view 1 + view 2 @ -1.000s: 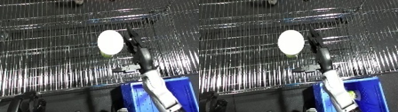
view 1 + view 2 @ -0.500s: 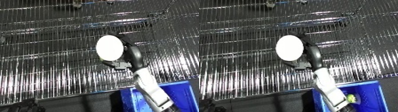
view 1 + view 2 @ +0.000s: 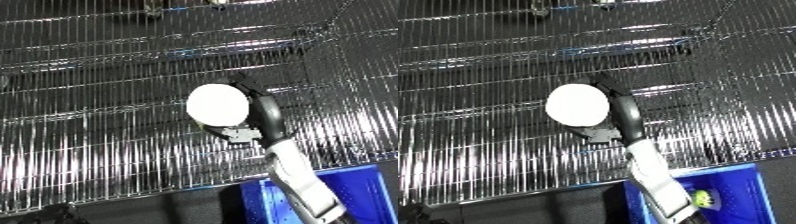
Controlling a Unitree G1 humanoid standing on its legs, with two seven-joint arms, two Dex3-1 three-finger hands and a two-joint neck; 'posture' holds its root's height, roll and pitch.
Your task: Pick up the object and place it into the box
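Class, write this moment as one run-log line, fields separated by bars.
right robot hand: curled round white round object | object: held up before wire shelving | blue bin: lower right, below arm | left robot hand: partly seen, lower left corner

The right forearm (image 3: 300, 175), white and silver, rises from the lower edge at about 5 o'clock and leans toward 11 o'clock. Its black robot hand (image 3: 264, 114) is raised, fingers curled round a pale round object (image 3: 217, 104). The left robot hand shows in part at the lower left corner

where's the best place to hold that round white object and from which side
By its rim, from the right side, as the right hand has it: fingers curled behind the round white object. Its flat face points at the camera, so the edge is what can be gripped.
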